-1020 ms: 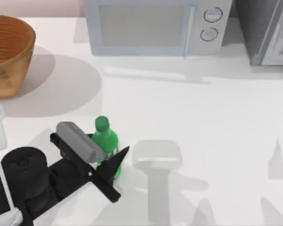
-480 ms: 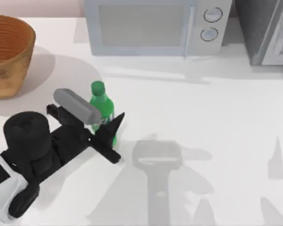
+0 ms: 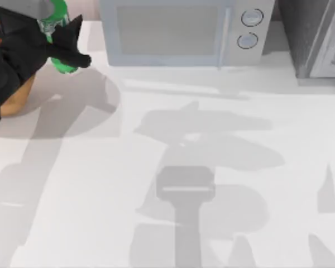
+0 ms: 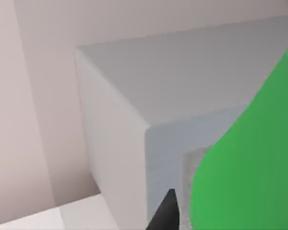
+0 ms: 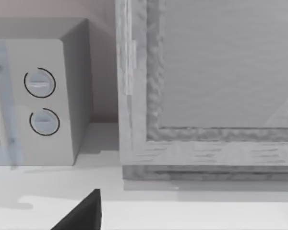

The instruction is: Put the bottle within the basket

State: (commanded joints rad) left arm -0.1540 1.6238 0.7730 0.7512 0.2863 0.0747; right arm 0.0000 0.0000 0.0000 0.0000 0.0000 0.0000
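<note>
My left gripper is raised high at the top view's far-left back corner, shut on the green bottle. The bottle hangs in the air, roughly upright, with its top cut off by the picture's edge. It fills one side of the left wrist view as a green mass beside a black fingertip. The tan wicker basket stands below, mostly covered by the arm. From above, the bottle appears by the basket's right rim. A dark piece of my parked right gripper shows in the right wrist view.
A white microwave stands at the back of the table, just right of the bottle, and also shows as a microwave in the right wrist view. A grey cabinet fills the back right corner. The white tabletop carries only shadows.
The left gripper has lifted the bottle off the table and carried it up and back to the left, from the front-left area to above the basket's right side.
</note>
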